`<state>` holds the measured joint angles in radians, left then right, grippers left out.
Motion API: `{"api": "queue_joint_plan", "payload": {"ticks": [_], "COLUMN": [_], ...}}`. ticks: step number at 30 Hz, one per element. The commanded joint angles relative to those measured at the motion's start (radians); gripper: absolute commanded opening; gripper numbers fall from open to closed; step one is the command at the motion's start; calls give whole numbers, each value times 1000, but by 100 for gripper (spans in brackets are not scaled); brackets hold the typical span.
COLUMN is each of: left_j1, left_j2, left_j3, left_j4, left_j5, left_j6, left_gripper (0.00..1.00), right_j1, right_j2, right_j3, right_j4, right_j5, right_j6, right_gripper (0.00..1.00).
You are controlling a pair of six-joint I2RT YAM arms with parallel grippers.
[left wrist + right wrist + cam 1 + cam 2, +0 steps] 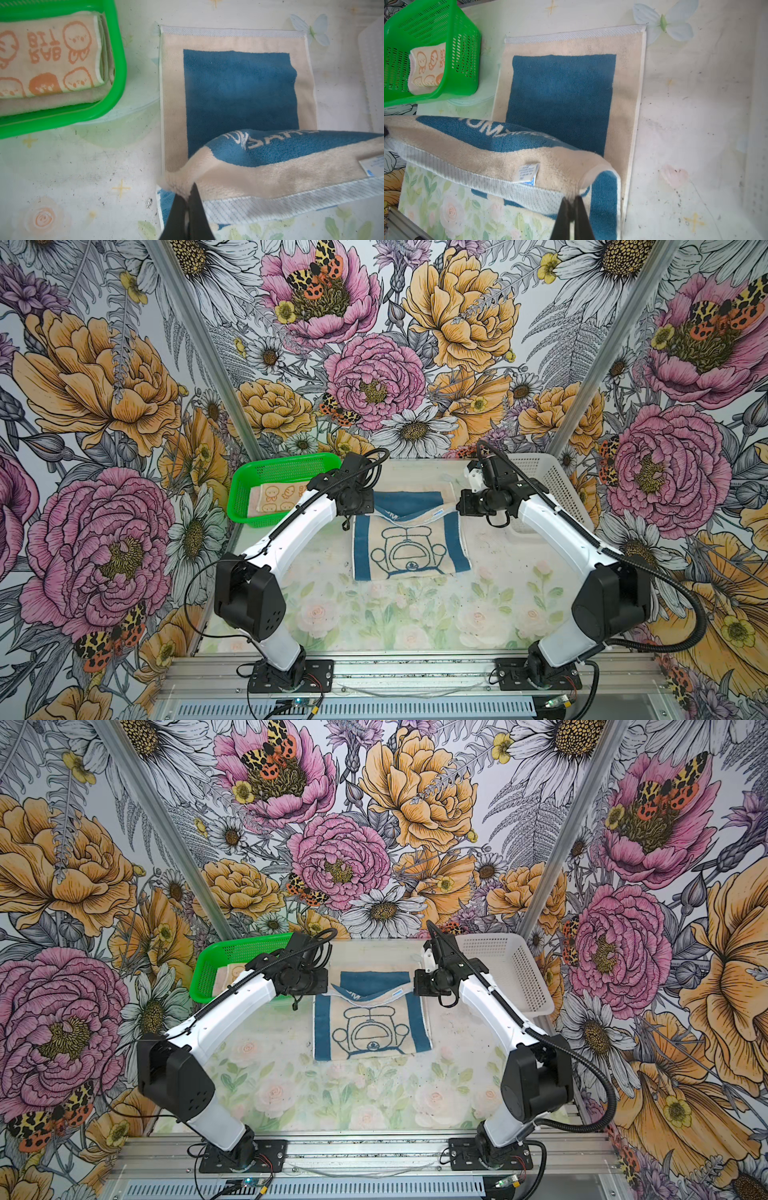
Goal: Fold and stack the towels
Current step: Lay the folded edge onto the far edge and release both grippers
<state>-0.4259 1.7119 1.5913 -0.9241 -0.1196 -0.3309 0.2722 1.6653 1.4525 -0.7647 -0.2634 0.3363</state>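
Blue towel [409,547], cream-bordered, lies half-folded, showing a cartoon outline.

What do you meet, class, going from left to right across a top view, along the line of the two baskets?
Green basket → left gripper, its fingers pinching a lifted corner → blue towel → right gripper, pinching the other lifted corner → white basket.

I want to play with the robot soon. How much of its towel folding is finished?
Done: the rabbit towel lies folded in the green basket, on a pale folded towel. In hand: the left pincer and right pincer each pinch a corner of the blue towel, its edge lifted partway over. Left: finish that fold, then stack it.
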Motion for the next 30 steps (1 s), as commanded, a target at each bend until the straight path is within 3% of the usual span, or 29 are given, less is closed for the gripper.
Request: {"api": "queue_joint_plan", "payload": {"ticks": [1,9,24,30], "left_j1": [46,116,110,121], "left_j2": [131,423,374,425], "left_j3": [123,352,312,372], "left_j4": [60,66,94,98], "left_j5": [55,43,14,18], "left_j6": [81,102,111,113], "left_gripper": [0,0,0,0], "right_j1": [-33,-89,-73,-83], "right_j2": [100,371,227,288], "right_j3": [99,299,278,300], "right_j4": [51,77,81,83], "right_j5": [-43,-84,-46,-30], "right_j6": [-53,-62,-60,-60], "right_gripper": [0,0,0,0]}}
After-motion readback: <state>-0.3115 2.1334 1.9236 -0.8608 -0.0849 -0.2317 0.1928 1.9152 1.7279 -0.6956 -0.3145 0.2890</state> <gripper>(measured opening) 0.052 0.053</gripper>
